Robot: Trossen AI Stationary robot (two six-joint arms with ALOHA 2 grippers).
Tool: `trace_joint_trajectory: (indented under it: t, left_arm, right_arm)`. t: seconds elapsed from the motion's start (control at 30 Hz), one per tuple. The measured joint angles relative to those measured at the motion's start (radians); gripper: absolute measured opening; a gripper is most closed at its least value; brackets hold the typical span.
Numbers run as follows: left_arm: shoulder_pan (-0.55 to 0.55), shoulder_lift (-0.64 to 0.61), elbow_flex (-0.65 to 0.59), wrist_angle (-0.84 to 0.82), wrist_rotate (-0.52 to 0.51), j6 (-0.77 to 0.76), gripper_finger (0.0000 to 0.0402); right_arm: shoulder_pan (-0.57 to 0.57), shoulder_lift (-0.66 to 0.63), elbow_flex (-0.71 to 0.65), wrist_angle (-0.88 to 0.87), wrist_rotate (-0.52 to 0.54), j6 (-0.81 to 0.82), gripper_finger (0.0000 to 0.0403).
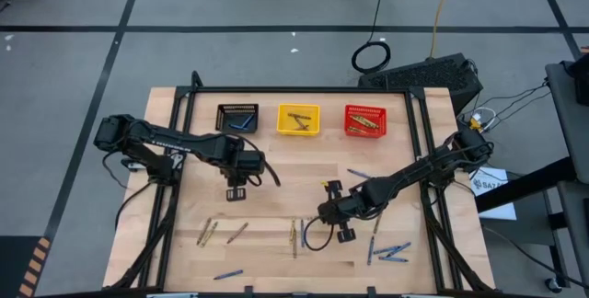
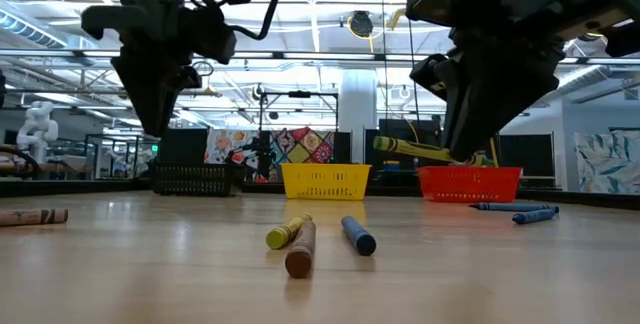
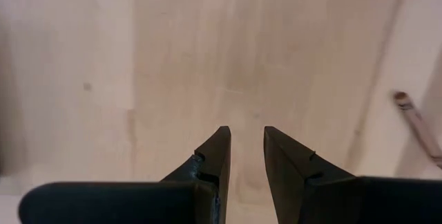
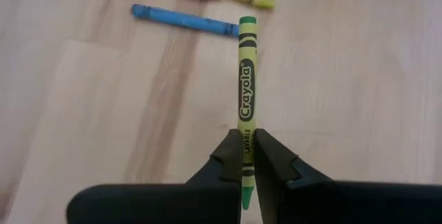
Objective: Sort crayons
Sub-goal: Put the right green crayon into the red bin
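Note:
My right gripper (image 4: 246, 156) is shut on a yellow-green crayon (image 4: 246, 92), above the table's middle right (image 1: 333, 210). In the low view the crayon (image 2: 410, 148) sticks out from it, well above the wood. My left gripper (image 3: 246, 144) is open and empty, pointing down above bare wood at the middle left (image 1: 237, 188). Loose crayons lie flat on the table: yellow (image 2: 285, 232), brown (image 2: 300, 249) and blue (image 2: 358, 236) ones near the front, and more blue ones at the right (image 1: 391, 252). My right gripper pinches the yellow-green crayon between its two fingers near its pointed end (image 4: 244, 153). The green tip (image 4: 245, 198) pokes out behind the fingers. The fingers come from above, pointing down. The crayon is lifted clear of the table and lies about level.
Black (image 1: 237, 117), yellow (image 1: 298, 120) and red (image 1: 365, 120) mesh baskets stand in a row along the far edge, with crayons in them. More crayons lie at the front left (image 1: 207, 232) and front (image 1: 228, 274). Bare wood lies between the arms and the baskets.

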Motion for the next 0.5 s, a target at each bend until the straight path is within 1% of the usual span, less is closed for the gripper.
trace_joint_trajectory:
  t: [0.1,0.2,0.3,0.33,0.43,0.5]
  left_arm:
    - [0.000,0.000,0.000,0.000,0.030,0.000,0.0080]
    - [0.000,0.000,0.000,0.003,0.034,0.001,0.0080]
    - [0.000,0.000,0.000,0.033,-0.019,0.000,0.0080]
    - [0.000,0.000,0.000,0.046,-0.021,0.003,0.0080]
    - [0.000,0.000,0.000,0.079,-0.018,0.065,0.0080]
    - [0.000,0.000,0.000,0.106,-0.044,0.128,0.0080]
  right_arm:
    - [-0.002,0.000,0.000,0.000,0.008,-0.005,0.0000]
    - [-0.002,0.000,0.000,0.000,0.007,-0.005,0.0000]
    - [-0.002,0.000,0.001,0.000,0.008,-0.004,0.0000]
    - [-0.002,0.000,0.001,0.000,0.016,-0.002,0.0000]
    - [-0.002,0.000,0.001,0.000,0.055,0.032,0.0000]
    - [-0.001,0.000,0.001,0.001,0.071,0.052,0.0000]
